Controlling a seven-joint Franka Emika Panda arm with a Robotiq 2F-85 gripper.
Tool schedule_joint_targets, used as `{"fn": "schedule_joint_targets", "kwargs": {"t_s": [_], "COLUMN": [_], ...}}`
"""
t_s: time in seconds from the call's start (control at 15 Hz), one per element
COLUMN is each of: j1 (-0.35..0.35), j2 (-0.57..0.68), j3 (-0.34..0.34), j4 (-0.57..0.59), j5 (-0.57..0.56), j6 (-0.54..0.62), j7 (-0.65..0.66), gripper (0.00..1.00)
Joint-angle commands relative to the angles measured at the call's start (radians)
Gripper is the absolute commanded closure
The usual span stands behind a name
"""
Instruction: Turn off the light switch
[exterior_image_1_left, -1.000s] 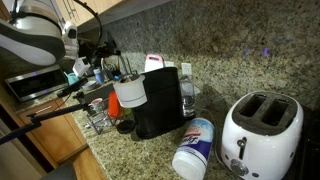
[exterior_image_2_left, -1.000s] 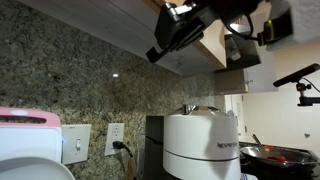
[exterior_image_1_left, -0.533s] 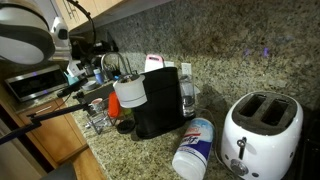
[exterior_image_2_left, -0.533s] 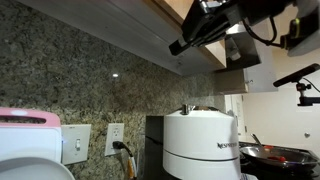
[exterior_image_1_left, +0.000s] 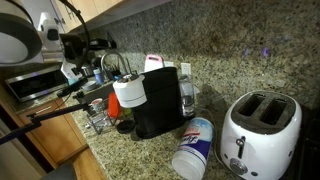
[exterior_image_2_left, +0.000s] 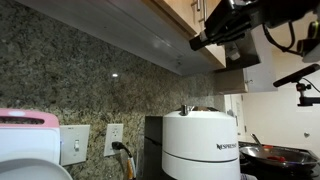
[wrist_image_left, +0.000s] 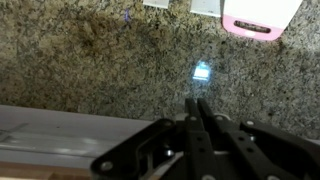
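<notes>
Black two-finger gripper (wrist_image_left: 197, 108): fingers pressed together, nothing pinched. Facing speckled brown granite backsplash (wrist_image_left: 90, 55). White rectangular light switch plate (exterior_image_2_left: 74, 145) well apart from it.

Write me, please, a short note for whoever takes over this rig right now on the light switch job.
Gripper: fingers look shut, holding nothing, high up near the upper cabinet.
Light switch: low on the granite backsplash, beside the outlet. It is well away from the gripper.
Done: cannot tell from these views whether the switch has been flipped.
Left: check the toggle. If it is on, bring the closed fingertips down to it and push it off.
</notes>
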Motion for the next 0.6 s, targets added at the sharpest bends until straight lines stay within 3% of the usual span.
{"fn": "schedule_joint_targets", "kwargs": {"t_s": [0.0,0.07,0.53], "j1": [0.012,0.012,0.012], "j2": [0.001,0.003,0.008], "j3": [-0.012,-0.011,-0.01], "j4": [0.0,0.0,0.0], "j5": [0.006,0.006,0.006], "j6": [-0.003,-0.003,-0.003], "j7": [-0.01,-0.01,-0.01], "gripper": [0.84,0.79,0.78]}}
